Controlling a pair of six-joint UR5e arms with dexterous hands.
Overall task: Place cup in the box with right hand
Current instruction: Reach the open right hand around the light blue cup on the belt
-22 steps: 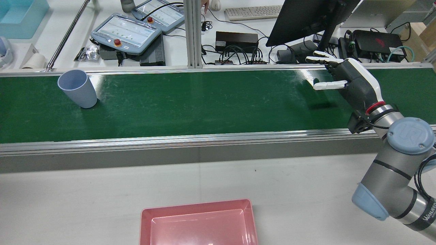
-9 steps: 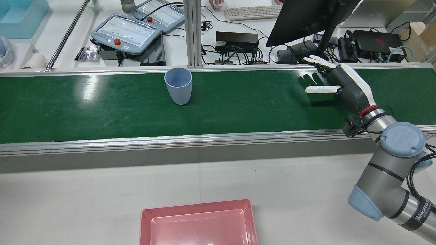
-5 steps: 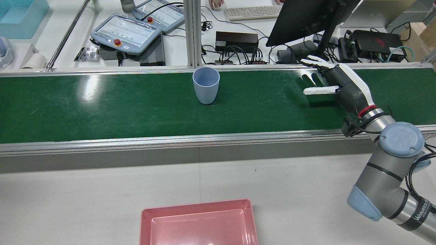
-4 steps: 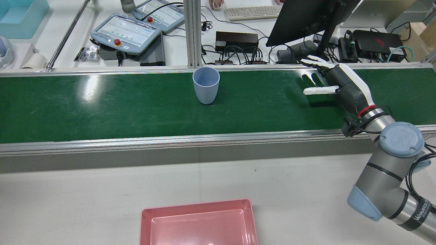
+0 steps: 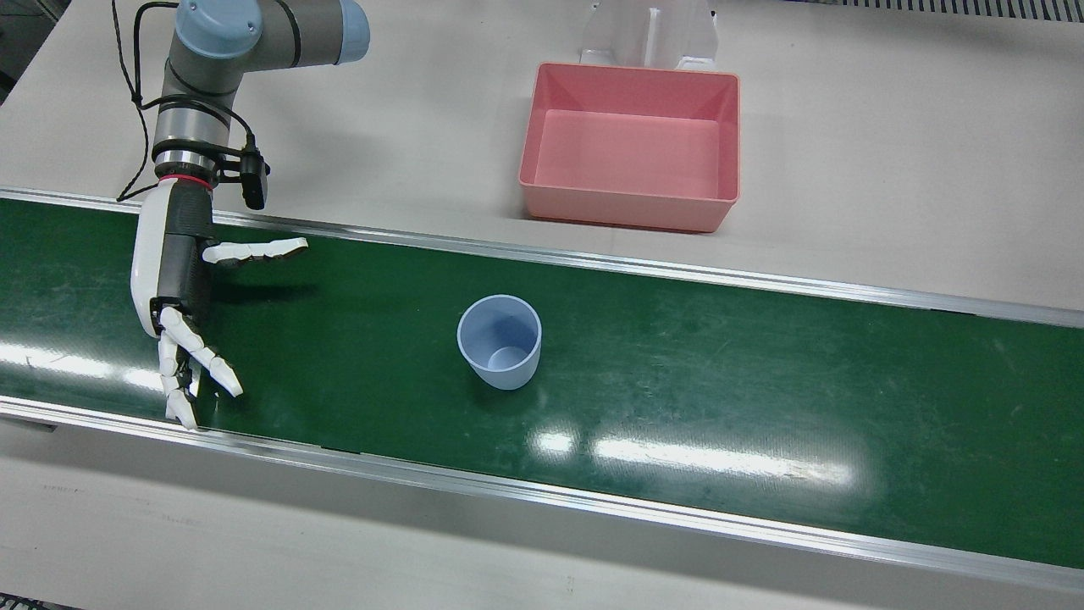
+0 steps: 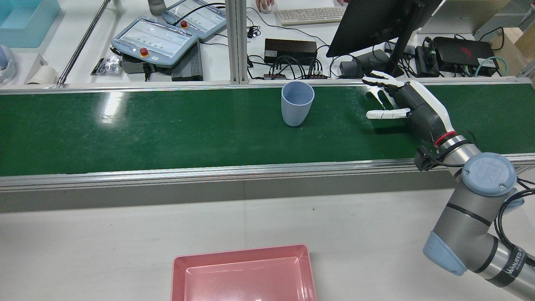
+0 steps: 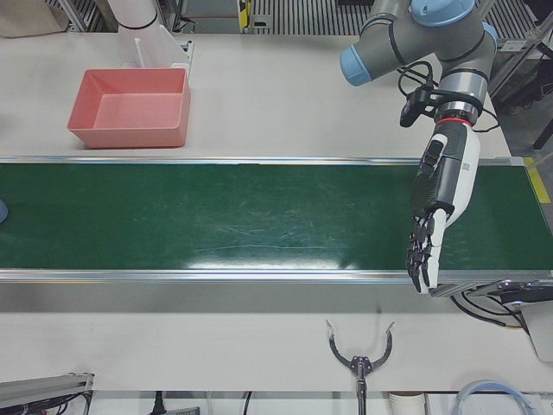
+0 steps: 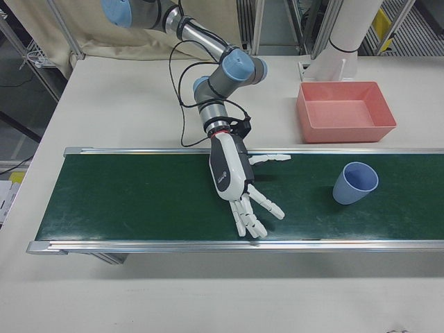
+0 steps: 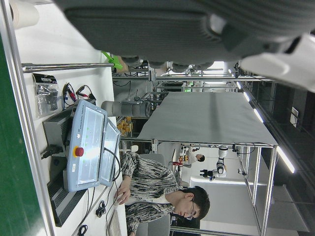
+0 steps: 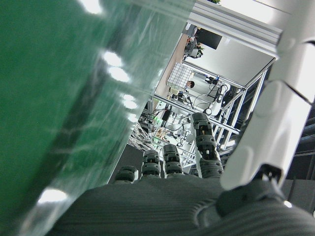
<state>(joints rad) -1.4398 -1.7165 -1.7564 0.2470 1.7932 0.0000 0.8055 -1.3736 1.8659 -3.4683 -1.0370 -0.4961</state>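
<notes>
A light blue cup (image 6: 296, 103) stands upright on the green conveyor belt (image 6: 167, 129), midway across its width; it also shows in the front view (image 5: 499, 341) and right-front view (image 8: 354, 183). My right hand (image 6: 411, 108) is open, fingers spread, low over the belt to the right of the cup and apart from it; it also shows in the front view (image 5: 182, 288) and right-front view (image 8: 232, 173). The pink box (image 6: 242, 252) is empty on the white table on the robot's side of the belt. My left hand (image 7: 441, 190) is open over the belt's other end, holding nothing.
Aluminium rails (image 6: 209, 171) border the belt on both sides. Behind the far rail are teach pendants (image 6: 154, 42), cables and a monitor (image 6: 376, 21). The box also shows in the front view (image 5: 631, 203) and the left-front view (image 7: 130, 137).
The cup has travelled along the belt from the rear view's left towards my right hand. My right hand has sunk lower and shifted slightly left, still open.
</notes>
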